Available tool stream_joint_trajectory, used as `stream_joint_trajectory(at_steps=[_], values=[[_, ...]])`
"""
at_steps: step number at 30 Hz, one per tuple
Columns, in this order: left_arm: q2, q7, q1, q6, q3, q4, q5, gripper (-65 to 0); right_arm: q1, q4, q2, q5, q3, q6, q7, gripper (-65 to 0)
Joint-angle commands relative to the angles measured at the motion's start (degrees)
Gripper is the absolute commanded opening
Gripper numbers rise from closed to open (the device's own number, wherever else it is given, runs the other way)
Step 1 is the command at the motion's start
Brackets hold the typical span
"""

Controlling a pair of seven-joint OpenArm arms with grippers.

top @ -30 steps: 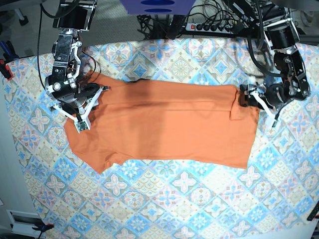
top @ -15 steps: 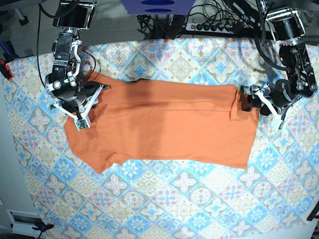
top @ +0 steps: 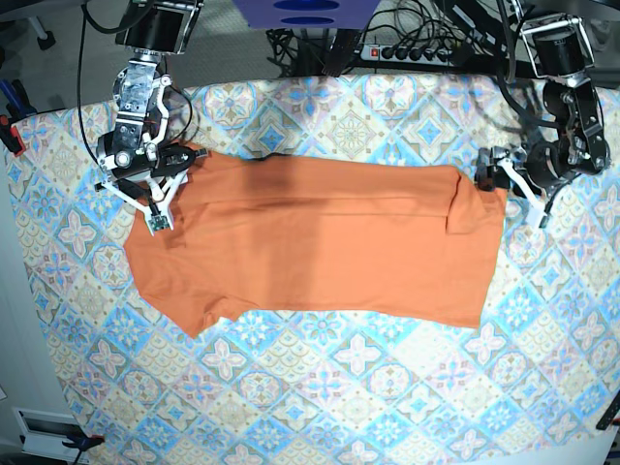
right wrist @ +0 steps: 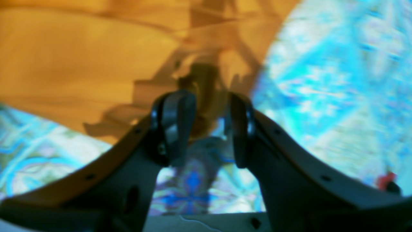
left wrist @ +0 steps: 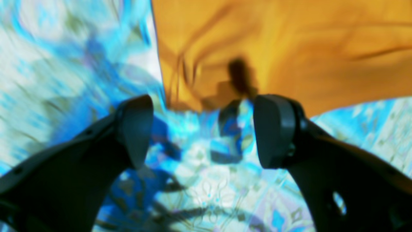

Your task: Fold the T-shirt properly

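The orange T-shirt [top: 320,242] lies spread flat on the table, sleeves toward the view's left. My right gripper [top: 187,157] sits at its upper-left corner. In the right wrist view the right gripper [right wrist: 209,129] has its jaws partly open, and a raised ridge of the T-shirt [right wrist: 80,58] stands at the fingertips with patterned cloth showing in the gap. My left gripper [top: 487,179] hovers at the shirt's upper-right corner. The left wrist view shows the left gripper [left wrist: 202,132] wide open and empty, the T-shirt [left wrist: 273,48] edge just beyond it.
A blue, pink and cream tile-patterned cloth [top: 339,387] covers the table under the shirt. A power strip [top: 417,53] and cables lie behind the far edge. A blue object [top: 305,12] stands at the back centre.
The right arm shifted slightly at the shirt's upper-left corner. The left arm drew slightly up and away from the right edge. The shirt stayed put.
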Motion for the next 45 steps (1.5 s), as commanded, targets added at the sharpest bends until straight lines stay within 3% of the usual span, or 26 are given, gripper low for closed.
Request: stream_joint_trajectory(at_steps=[1,7,10,15,23,26,35,41,45], values=[[-0.9,-2.6,-2.0,-0.3,0.3,-0.5,-1.1,-16.8,0.7,1.0,-0.1,-0.3,0.1,0.0,0.6,-42.4],[-1.1,-5.7,-2.7,-0.3,0.4,-4.1,-1.3,-16.8,0.9,1.3,-1.0,-0.3,0.5,0.2,1.0,-42.4],[-1.1,-5.8,-2.7,-0.3,0.5,-4.1,-1.2,-16.8,0.9,1.8,-1.6,-0.3,0.8,2.4,0.5,-42.4],[-1.0,-5.7,-2.7,-0.3,0.5,-4.0,-1.2,-16.8,0.9,6.1,-4.4,-0.3,7.0,2.7,0.5,-42.4],[-1.7,-6.0,-3.7,-0.3,0.7,-4.3,-1.2,-16.8,5.1,2.2,-5.2,0.4,14.2,12.7,-3.3,-42.4],[-1.9,-6.0,-4.0,-0.3,3.3,-4.3,-1.2,-16.8,6.5,-1.2,-5.1,3.3,17.5,12.7,-3.3,-42.4],[-1.7,-6.1,-5.2,-0.3,4.0,-4.3,-1.2,-16.8,6.7,-6.9,-3.6,12.6,17.4,12.7,-3.1,-42.4],[-1.6,-8.4,-4.9,-0.3,4.2,-5.1,-0.7,-16.8,11.1,-14.6,-2.3,13.0,17.6,12.7,-2.9,-42.4],[-1.9,-8.9,-5.2,-0.3,8.3,-6.5,-0.8,-16.8,11.1,-15.6,-1.8,12.9,17.6,12.7,-0.9,-42.4]])
